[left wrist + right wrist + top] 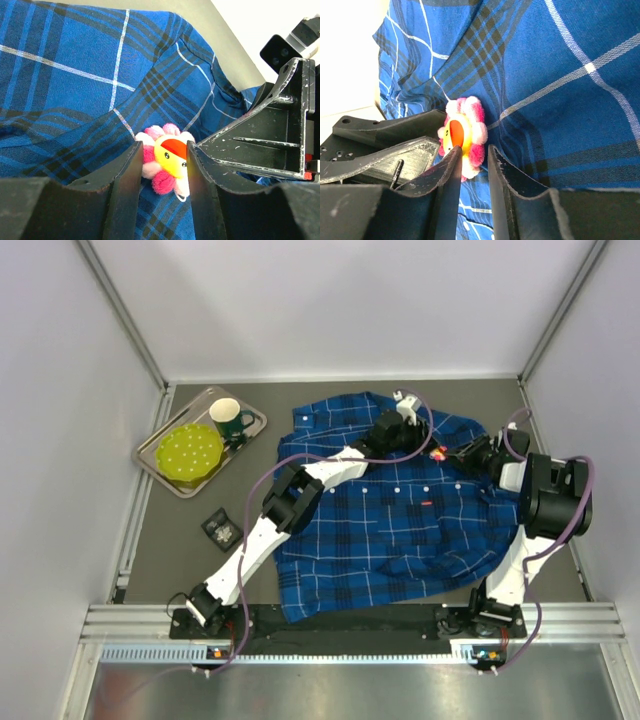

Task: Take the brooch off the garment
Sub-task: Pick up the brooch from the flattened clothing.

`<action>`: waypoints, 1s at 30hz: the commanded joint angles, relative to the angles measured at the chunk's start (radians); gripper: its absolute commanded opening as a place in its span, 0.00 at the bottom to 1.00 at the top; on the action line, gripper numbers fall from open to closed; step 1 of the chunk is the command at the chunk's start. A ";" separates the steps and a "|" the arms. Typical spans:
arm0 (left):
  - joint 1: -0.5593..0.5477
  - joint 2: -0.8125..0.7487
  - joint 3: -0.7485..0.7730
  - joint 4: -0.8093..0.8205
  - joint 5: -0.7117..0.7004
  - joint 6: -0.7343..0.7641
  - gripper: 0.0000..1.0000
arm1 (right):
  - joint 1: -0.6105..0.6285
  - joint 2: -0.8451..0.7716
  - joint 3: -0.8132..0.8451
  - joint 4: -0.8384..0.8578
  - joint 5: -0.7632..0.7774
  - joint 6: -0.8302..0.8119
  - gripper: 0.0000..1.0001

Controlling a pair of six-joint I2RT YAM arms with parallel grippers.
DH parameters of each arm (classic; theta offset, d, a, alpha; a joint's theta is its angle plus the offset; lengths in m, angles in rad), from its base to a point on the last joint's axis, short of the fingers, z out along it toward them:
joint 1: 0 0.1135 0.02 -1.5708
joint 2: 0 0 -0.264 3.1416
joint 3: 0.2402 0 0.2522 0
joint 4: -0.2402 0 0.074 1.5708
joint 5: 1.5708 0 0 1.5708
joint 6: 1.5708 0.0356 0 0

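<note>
The garment (400, 530), a blue plaid shirt, lies spread on the table. The brooch (167, 157), a small plush flower with pink and white petals and a yellow face, sits on the shirt's upper right part (438, 452). My left gripper (162, 147) is open at it, one finger at either side of the petals and the yellow face between them. My right gripper (474, 150) comes from the other side. Its fingers stand a narrow gap apart at the brooch's (465, 135) lower petals, the left fingertip over the face. Plaid cloth shows through the gap. The two grippers are nearly touching.
At the back left a metal tray (160, 465) holds a green mug (231, 420) and a yellow-green dotted plate (190, 452). A small black object (218, 528) lies left of the shirt. White walls enclose the table on three sides.
</note>
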 commanded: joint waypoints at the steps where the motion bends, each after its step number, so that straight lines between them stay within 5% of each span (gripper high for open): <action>1: -0.001 -0.048 0.004 -0.019 0.025 -0.004 0.45 | 0.004 -0.009 0.014 0.083 -0.033 0.009 0.25; 10: -0.001 -0.038 0.012 -0.036 0.038 0.009 0.45 | 0.006 -0.064 -0.012 0.017 -0.019 -0.010 0.00; 19: -0.010 -0.160 -0.062 -0.119 0.023 0.127 0.61 | 0.004 -0.139 -0.069 -0.016 -0.016 0.003 0.00; 30: -0.113 -0.318 -0.185 -0.252 -0.102 0.524 0.82 | 0.004 -0.182 -0.089 -0.053 0.008 -0.013 0.00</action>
